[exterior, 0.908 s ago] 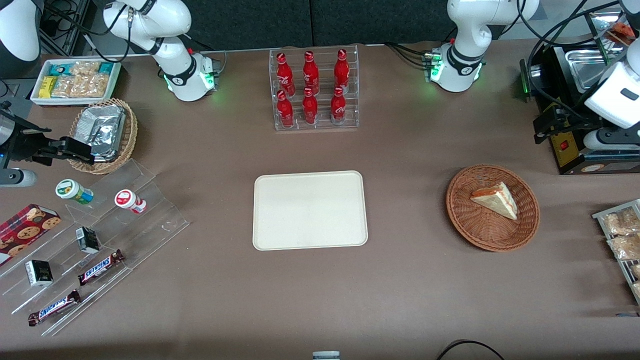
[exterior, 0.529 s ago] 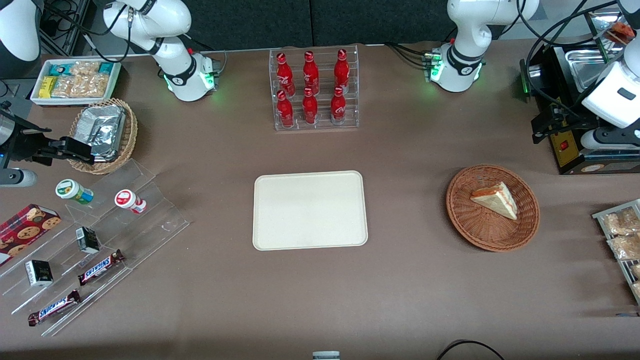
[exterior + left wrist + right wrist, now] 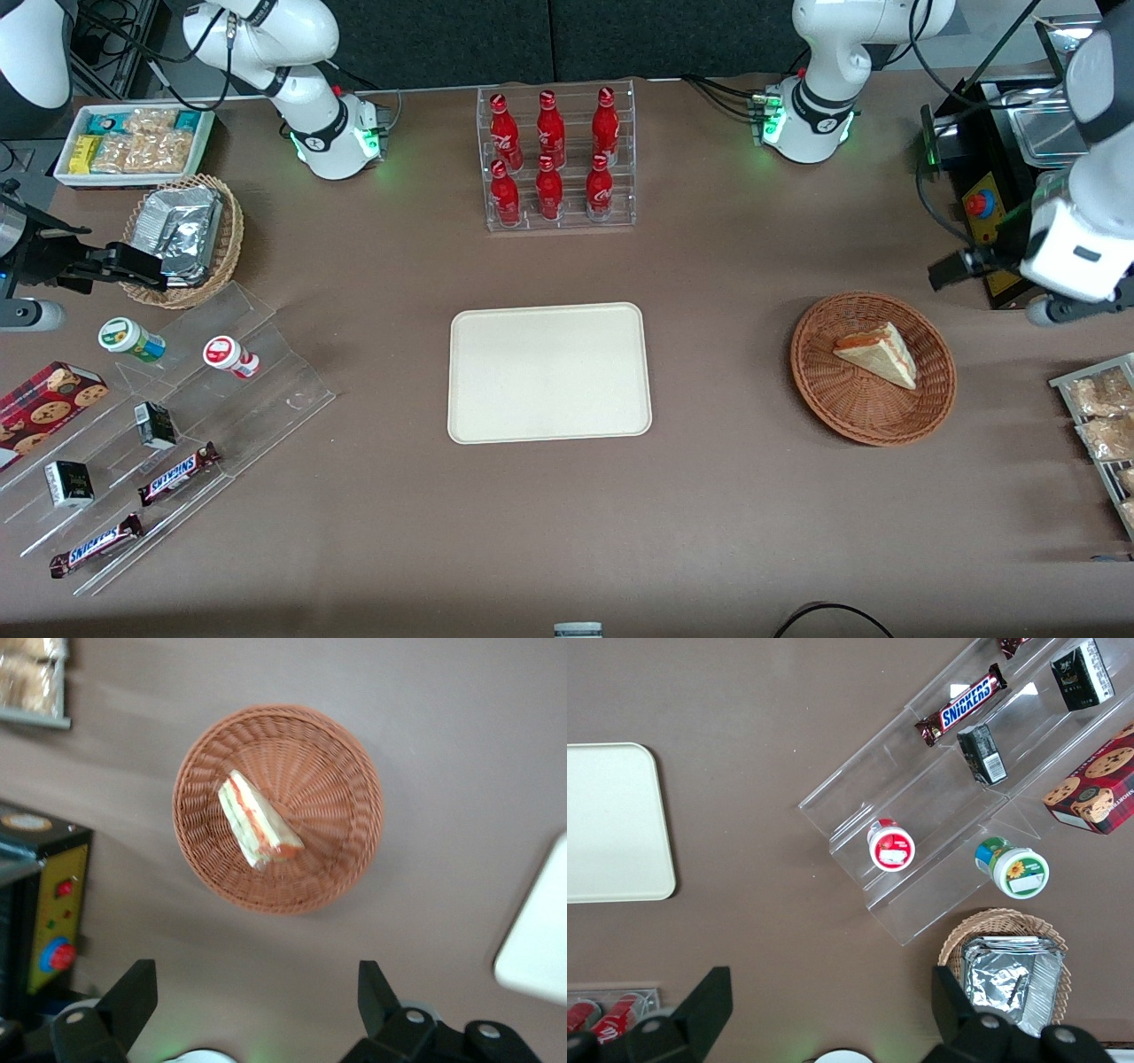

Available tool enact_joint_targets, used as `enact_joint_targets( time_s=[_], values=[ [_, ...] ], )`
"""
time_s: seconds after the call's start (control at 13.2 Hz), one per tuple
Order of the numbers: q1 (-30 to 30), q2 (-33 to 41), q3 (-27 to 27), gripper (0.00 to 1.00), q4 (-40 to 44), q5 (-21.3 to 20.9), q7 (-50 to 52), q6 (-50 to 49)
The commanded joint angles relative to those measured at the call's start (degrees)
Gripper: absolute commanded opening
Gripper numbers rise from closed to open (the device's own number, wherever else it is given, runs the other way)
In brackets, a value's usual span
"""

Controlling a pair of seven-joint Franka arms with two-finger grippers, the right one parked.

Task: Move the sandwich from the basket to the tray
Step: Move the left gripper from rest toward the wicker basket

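We had the tool (image 3: 252, 1010) spread wide and empty, high above the worktop (image 3: 735, 496) and just off the basket (image 3: 930, 403) toward the working arm's end. The sandwich (image 3: 877, 353) lay in that basket, well apart from the bare tray (image 3: 549, 372). We judged it best to centre over the wedge (image 3: 257, 818), turn the fingers (image 3: 133, 997) across its flat bread faces, then descend gently

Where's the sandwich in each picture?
Front view: the sandwich lies in the basket, toward the working arm's end of the table.
Left wrist view: the sandwich lies in the basket, with the open pincer above the table.
Right wrist view: not in it.
Shared landmark: the basket.
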State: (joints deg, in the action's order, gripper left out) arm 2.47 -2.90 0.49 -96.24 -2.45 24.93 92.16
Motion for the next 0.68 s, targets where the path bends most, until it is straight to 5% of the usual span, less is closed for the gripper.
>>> enact_joint_targets(
  time_s=[0.0, 0.61],
  values=[
    [-2.55, 2.28, -0.32, 1.0, -8.05, -0.1, 12.46, 8.17],
    [-6.16, -1.21, -0.32, 1.0, -29.08, 0.61, 30.26, 34.56]
  ],
)
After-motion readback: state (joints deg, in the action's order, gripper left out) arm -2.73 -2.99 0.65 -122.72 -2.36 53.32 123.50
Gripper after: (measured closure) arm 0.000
